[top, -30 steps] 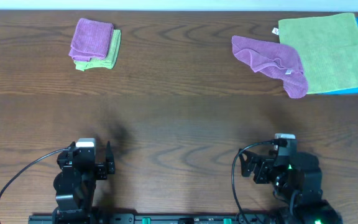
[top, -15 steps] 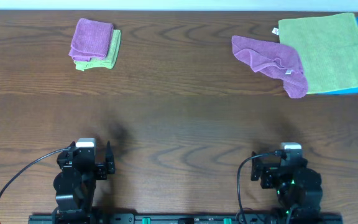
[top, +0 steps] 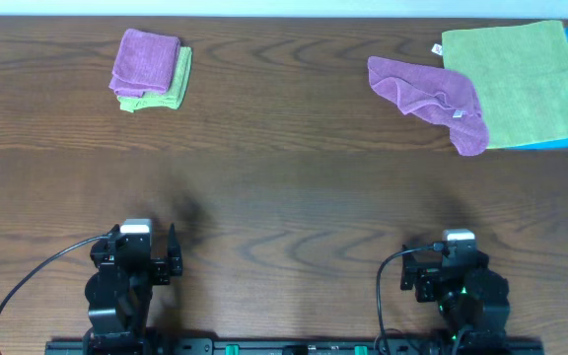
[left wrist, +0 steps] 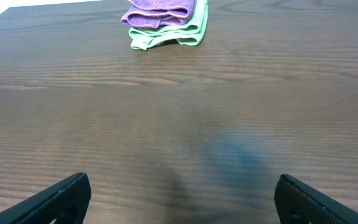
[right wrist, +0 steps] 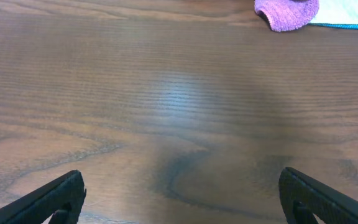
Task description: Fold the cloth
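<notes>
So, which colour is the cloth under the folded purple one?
Lime-green cloth; overhead view shows it best.

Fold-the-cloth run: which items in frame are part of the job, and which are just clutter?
Job:
- folded purple cloth
- left gripper, open
- right gripper, open

Lying about:
- folded green cloth under the purple one
- rumpled purple cloth
- flat green cloth

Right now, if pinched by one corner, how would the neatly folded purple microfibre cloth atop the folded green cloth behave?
Probably floppy: the folded purple cloth has soft rounded folds, so layers would likely droop open. Pushed, it may drag the folded green cloth beneath along.
</notes>
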Robot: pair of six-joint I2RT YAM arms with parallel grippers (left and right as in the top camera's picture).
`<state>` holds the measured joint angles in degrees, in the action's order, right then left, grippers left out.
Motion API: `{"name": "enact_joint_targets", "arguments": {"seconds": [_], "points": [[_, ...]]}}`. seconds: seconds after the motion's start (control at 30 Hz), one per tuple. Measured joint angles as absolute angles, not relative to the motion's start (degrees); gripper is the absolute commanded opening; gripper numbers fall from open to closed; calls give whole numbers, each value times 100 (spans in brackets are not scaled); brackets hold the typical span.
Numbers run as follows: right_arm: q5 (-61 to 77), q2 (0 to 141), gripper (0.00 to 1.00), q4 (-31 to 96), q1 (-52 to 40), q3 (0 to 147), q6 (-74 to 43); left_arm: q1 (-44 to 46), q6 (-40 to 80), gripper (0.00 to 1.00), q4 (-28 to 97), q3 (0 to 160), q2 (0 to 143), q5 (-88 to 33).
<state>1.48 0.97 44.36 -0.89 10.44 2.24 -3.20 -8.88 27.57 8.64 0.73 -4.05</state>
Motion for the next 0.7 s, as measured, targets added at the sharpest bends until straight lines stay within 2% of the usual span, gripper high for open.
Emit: {"name": "enact_joint_targets", "arguments": {"seconds": [0.7], "points": [[148,95,99,4431,-89,1044,281,-320,-888,96,2757,864,73,-403]]}}
